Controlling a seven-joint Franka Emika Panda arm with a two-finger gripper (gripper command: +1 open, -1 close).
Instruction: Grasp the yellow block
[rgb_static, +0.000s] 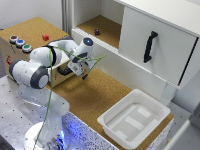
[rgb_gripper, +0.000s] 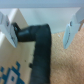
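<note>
On the left of the cork-topped counter (rgb_static: 107, 92), the white Franka arm (rgb_static: 35, 72) reaches across toward a cork-topped wooden box (rgb_static: 30, 31), and its claw (rgb_static: 81, 71) hangs just beside the box's near right side. In the wrist view the claw (rgb_gripper: 39, 40) is open: its 2 pale fingers (rgb_gripper: 75, 25) stand well apart with a curved black handle (rgb_gripper: 40, 42) between them. The handle lies close against 1 finger and clear of the other; whether that finger touches it cannot be told from the blurred picture. Nothing is held.

The tiny yellow block cannot be made out in either view, so its place cannot be told.

On top of the box, toward the exterior view's left, sit 3 round buttons in a row: a red button (rgb_static: 13, 38), a blue button (rgb_static: 20, 43) and a green button (rgb_static: 26, 48). A small red cube (rgb_static: 45, 37) rests on the same top, to the right of the buttons and apart from them. Farther back, a small dark block (rgb_static: 97, 31) lies on the cork floor of an open white cabinet compartment (rgb_static: 80, 12). To its right a white cabinet door (rgb_static: 167, 40) carries a black bar handle (rgb_static: 150, 46). A shallow white plastic tray (rgb_static: 107, 122) sits at the near right end of the counter.
</note>
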